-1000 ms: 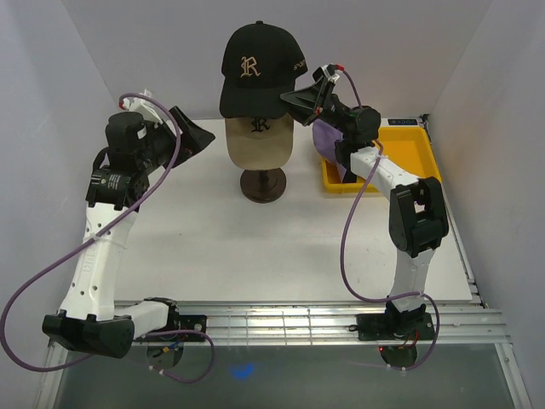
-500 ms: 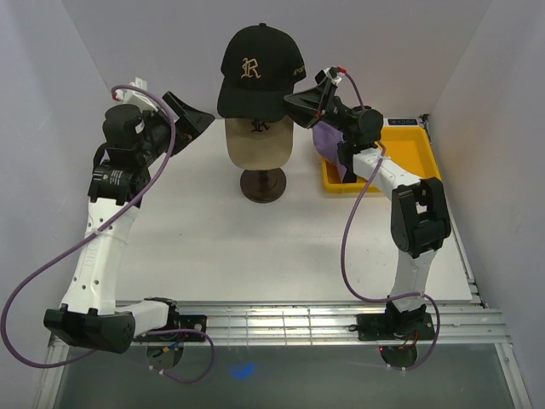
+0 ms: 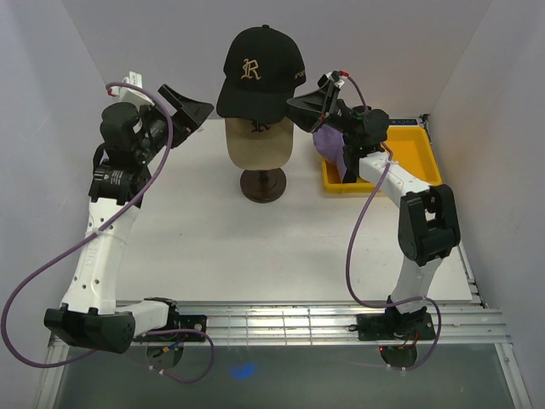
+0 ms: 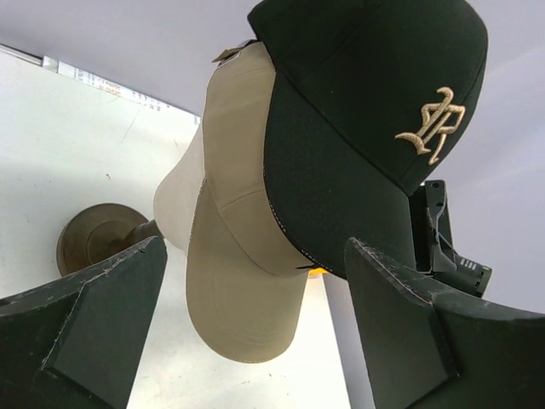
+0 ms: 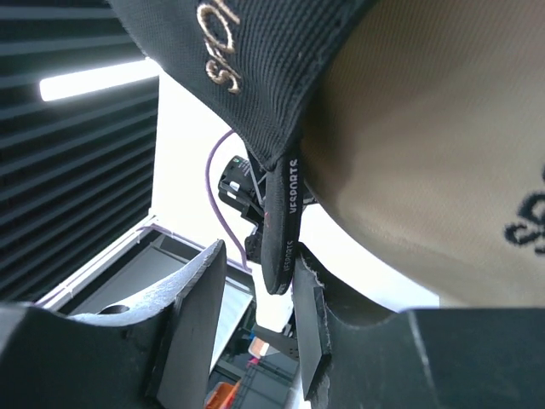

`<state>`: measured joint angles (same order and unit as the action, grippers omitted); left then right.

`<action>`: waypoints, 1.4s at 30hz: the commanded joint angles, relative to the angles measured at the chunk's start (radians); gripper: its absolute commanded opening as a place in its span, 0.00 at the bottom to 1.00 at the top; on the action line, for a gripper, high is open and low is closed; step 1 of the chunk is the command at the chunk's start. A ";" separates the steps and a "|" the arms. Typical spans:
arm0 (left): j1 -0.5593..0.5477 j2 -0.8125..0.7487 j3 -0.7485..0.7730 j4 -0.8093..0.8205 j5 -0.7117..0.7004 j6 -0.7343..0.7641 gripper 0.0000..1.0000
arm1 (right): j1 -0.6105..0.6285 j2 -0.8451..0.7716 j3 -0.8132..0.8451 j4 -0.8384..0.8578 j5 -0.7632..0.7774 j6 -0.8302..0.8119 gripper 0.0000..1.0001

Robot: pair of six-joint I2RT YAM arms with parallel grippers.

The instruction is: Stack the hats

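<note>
Right wrist view: the black fabric cap with gold R (image 5: 247, 51) sits atop the beige cap (image 5: 426, 170), its rear strap (image 5: 279, 230) hanging loose inside the half-parted, unclenched right hand (image 5: 257, 281). The left hand (image 3: 194, 115) hovers wide open and empty on the beige cap's other side.

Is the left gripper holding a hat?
No, the left gripper stands wide open, with a gap between it and the black hat.

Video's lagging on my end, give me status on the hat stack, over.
Left tool open, off to the side. Right tool open, black cap strap between fingers. Black cap on beige cap. No obstruction seen.
</note>
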<state>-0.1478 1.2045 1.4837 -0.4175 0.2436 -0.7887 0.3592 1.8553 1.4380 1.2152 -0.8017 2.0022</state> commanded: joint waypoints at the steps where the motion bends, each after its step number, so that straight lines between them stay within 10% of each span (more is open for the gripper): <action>1: 0.001 -0.013 -0.005 0.060 0.006 -0.026 0.96 | -0.008 -0.067 -0.013 -0.037 -0.019 0.083 0.43; 22: 0.002 0.029 -0.017 0.131 0.056 -0.066 0.95 | -0.016 -0.258 -0.137 -0.500 0.053 -0.264 0.47; 42: 0.002 -0.100 -0.054 -0.035 -0.090 0.101 0.94 | 0.302 -0.458 -0.235 -0.827 0.594 -0.430 0.69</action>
<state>-0.1478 1.1725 1.4395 -0.4038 0.2104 -0.7502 0.6369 1.3952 1.2003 0.3702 -0.3408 1.5814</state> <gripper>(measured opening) 0.942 0.685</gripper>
